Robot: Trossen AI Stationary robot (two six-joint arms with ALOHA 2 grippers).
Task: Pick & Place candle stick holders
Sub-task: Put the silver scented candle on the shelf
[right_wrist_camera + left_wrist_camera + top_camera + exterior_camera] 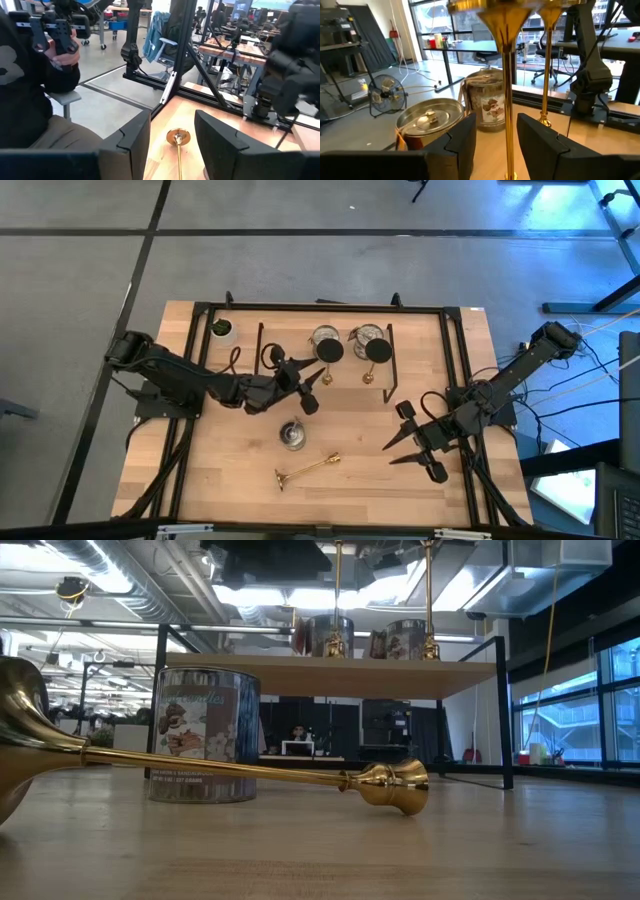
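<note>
Two gold-brass sticks (330,352) (378,350) stand upside down on the black rack's raised shelf (330,675), beside two silvery cups (325,337) (367,335). A third cup (292,435) stands on the table. A third stick (308,468) lies on its side near the front edge. My left gripper (316,378) is open at the left standing stick. That stick's stem (507,100) rises between the two fingers with a gap on each side. My right gripper (398,450) is open and empty, right of the lying stick, which shows in the right wrist view (178,147).
A small white pot with a green plant (221,330) stands at the rack's far left corner. The rack's black frame (200,360) runs along the table's left, far and right sides. A person (35,75) sits beyond the table's edge.
</note>
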